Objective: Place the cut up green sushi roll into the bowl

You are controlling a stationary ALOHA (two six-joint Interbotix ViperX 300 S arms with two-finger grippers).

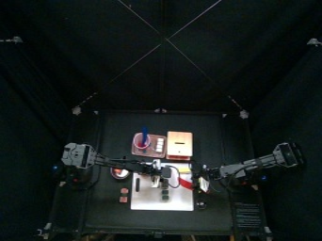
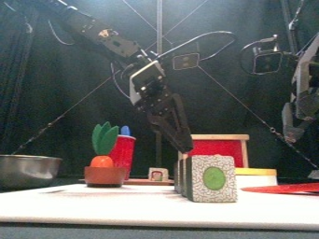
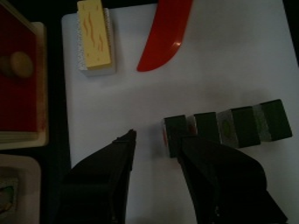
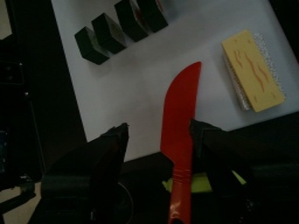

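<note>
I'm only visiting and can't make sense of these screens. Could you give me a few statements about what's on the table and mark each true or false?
1. The green sushi slices sit in a row on the white board. True.
2. The left pincer holds a slice. False: it is open, with nothing between its jaws.
3. The red knife lies on the board. True.
4. The knife is green. False: red.
5. The right pincer grips the yellow block. False: apart from it.
</note>
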